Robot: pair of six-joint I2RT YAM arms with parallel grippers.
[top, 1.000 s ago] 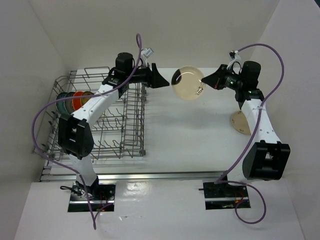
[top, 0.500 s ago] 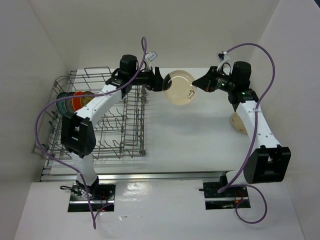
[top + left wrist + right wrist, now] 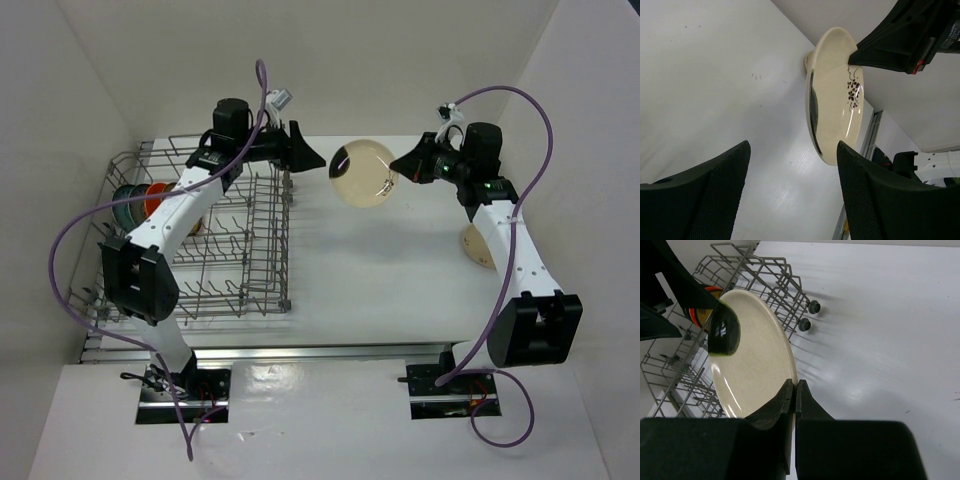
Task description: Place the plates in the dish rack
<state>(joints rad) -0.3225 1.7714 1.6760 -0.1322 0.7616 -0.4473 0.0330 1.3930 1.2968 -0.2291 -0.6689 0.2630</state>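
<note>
One cream plate point(image 3: 362, 172), dark sprig — tight in R gripper point(image 3: 794, 386); L gripper point(image 3: 792, 148) agape.

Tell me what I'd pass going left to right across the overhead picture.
The dish rack → left end effector, open → dark-marked cream plate → right end effector, gripping it → second cream plate on the table.

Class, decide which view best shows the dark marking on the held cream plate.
Left wrist: the marking is large and sharp there. The top view shows it only as a tiny smudge on the plate; the right wrist view shows none.
</note>
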